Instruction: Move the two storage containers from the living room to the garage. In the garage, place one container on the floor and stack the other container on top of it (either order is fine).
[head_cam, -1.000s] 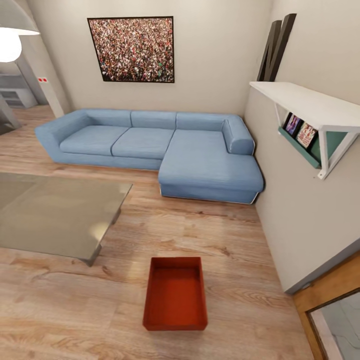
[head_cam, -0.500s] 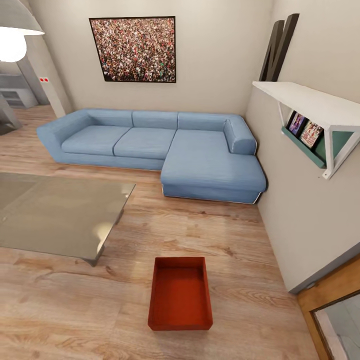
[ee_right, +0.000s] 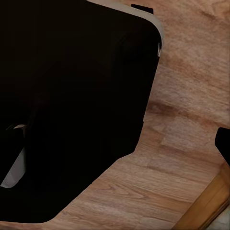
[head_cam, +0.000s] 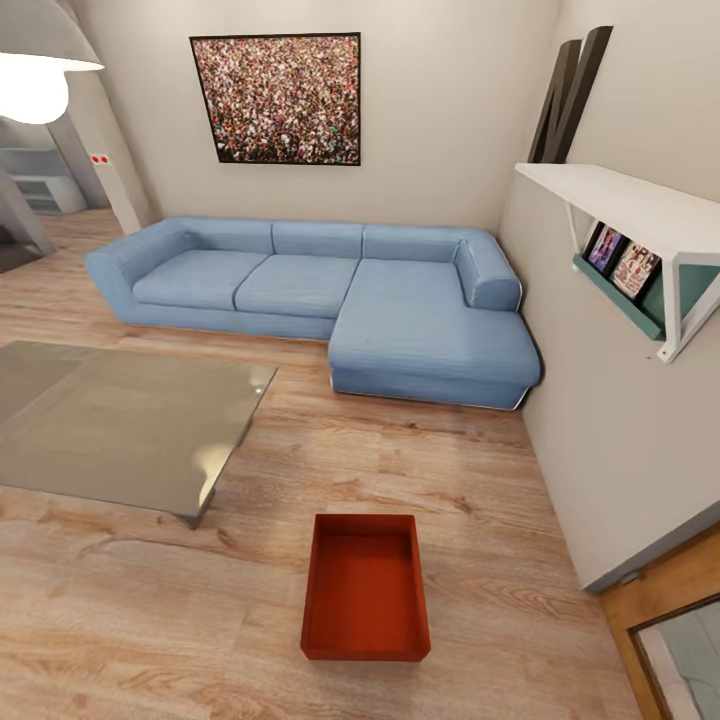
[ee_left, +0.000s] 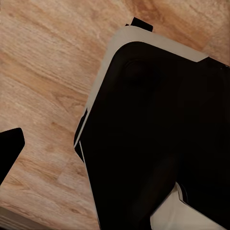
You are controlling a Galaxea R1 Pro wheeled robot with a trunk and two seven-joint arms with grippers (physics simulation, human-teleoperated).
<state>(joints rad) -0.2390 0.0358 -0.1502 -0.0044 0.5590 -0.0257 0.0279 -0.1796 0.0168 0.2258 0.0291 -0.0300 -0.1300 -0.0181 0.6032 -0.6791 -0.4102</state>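
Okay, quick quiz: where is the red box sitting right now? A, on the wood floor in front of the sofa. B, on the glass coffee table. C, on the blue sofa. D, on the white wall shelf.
A: the box rests on the wood floor, open side up, nearer the camera than the sofa and beside the table.

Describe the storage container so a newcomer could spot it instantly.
Start at the blue corner sofa under the crowd picture. On the wood-plank floor before its chaise, beside the glass coffee table, sits the storage container: a red-orange, open-topped, empty box.
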